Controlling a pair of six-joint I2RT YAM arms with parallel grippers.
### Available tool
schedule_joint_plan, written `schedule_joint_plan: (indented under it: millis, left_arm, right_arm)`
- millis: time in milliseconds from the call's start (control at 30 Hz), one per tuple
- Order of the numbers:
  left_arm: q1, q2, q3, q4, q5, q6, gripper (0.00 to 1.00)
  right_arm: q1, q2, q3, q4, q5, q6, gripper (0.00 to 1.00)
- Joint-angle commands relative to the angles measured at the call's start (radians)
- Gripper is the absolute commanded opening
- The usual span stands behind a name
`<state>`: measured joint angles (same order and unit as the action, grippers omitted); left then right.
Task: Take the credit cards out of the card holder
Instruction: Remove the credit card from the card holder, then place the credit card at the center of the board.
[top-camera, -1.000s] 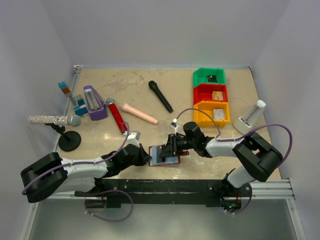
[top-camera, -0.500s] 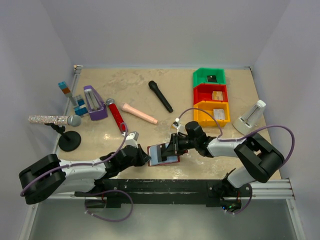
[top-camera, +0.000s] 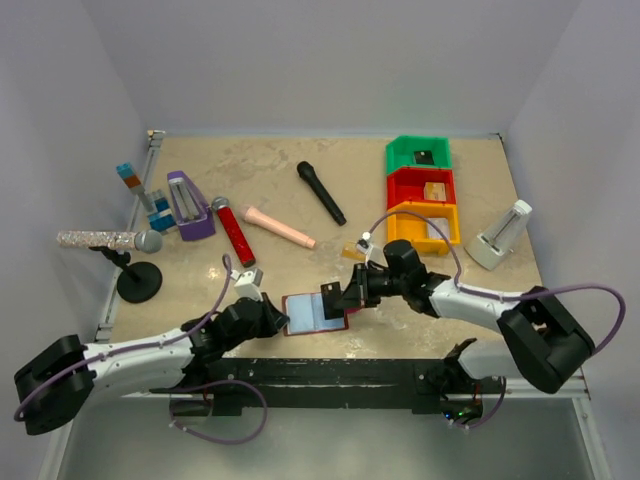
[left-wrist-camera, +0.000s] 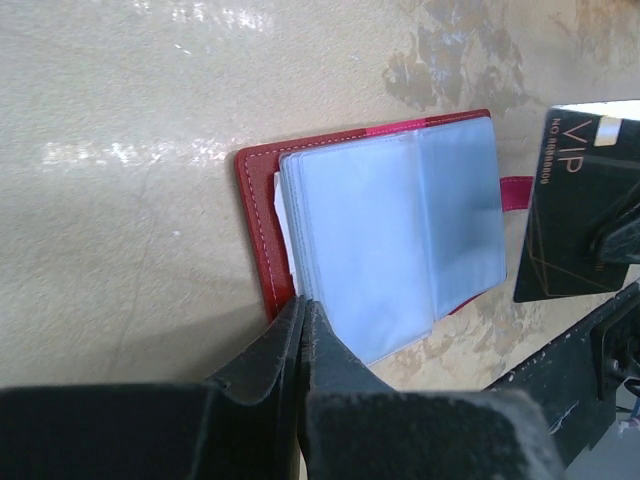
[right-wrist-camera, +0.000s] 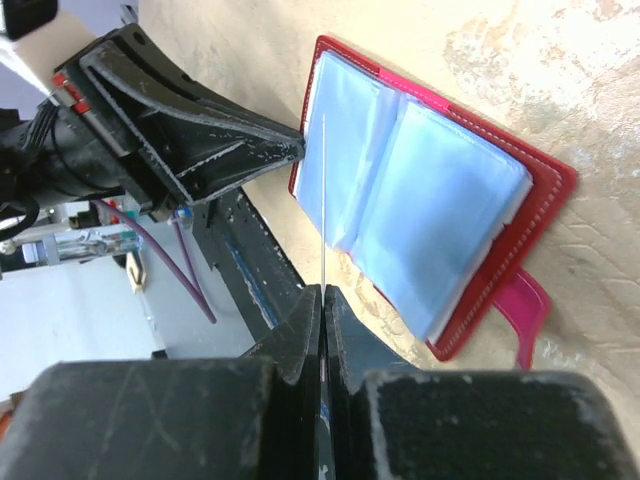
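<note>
Right gripper (right-wrist-camera: 323, 300) clamps the black card (left-wrist-camera: 575, 205) just beside the open card holder (left-wrist-camera: 390, 235). Left gripper (left-wrist-camera: 303, 310) pinches its corner; red microphone (top-camera: 233, 232) sits well apart.

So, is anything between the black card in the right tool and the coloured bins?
Yes, a yellow card-like thing is. The black card, pinched in the right tool, is clear of the card holder; that arm spans the table toward the coloured bins, and the black microphone lies well left.
</note>
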<state>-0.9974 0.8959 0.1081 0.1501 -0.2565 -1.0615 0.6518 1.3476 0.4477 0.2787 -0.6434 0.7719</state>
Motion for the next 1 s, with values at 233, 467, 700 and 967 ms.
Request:
schedule_joint_plan:
  millis: [233, 467, 700, 967]
  left_arm:
    - [0.003, -0.412, 0.067, -0.36, -0.059, 0.098, 0.56]
    - [0.005, -0.509, 0.214, -0.301, 0.101, 0.274, 0.74]
    - [0.005, -0.497, 0.274, -0.078, 0.468, 0.4, 0.74]
    - [0.005, -0.382, 0.335, -0.044, 0.689, 0.436, 0.71]
  right_arm:
    - [-0.006, -0.303, 0.146, -0.513, 0.071, -0.319, 0.0]
    - [0.109, -0.343, 0.377, -0.837, -0.079, -0.52, 0.0]
    - [0.258, -0.288, 0.485, -0.976, -0.14, -0.632, 0.0]
    - [0.318, -0.257, 0.551, -1.047, -0.19, -0.688, 0.0]
